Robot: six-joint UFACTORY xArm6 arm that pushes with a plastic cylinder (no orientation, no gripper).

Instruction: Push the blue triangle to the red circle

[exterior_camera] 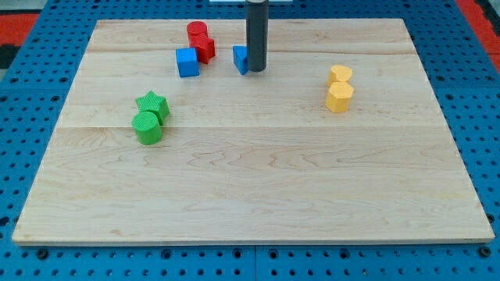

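Observation:
The blue triangle point(241, 58) lies near the view's top centre, partly hidden behind my rod. My tip point(256, 70) touches its right side. The red circle point(196, 32) stands up and to the left of it, with a second red block point(205, 48) touching it just below right. A blue cube point(187, 62) sits left of the triangle, below the red blocks.
A green star point(153, 104) and a green cylinder point(147, 127) touch each other at the view's left. A yellow heart point(341, 75) and a yellow block point(339, 97) sit together at the right. The wooden board point(258, 187) lies on blue pegboard.

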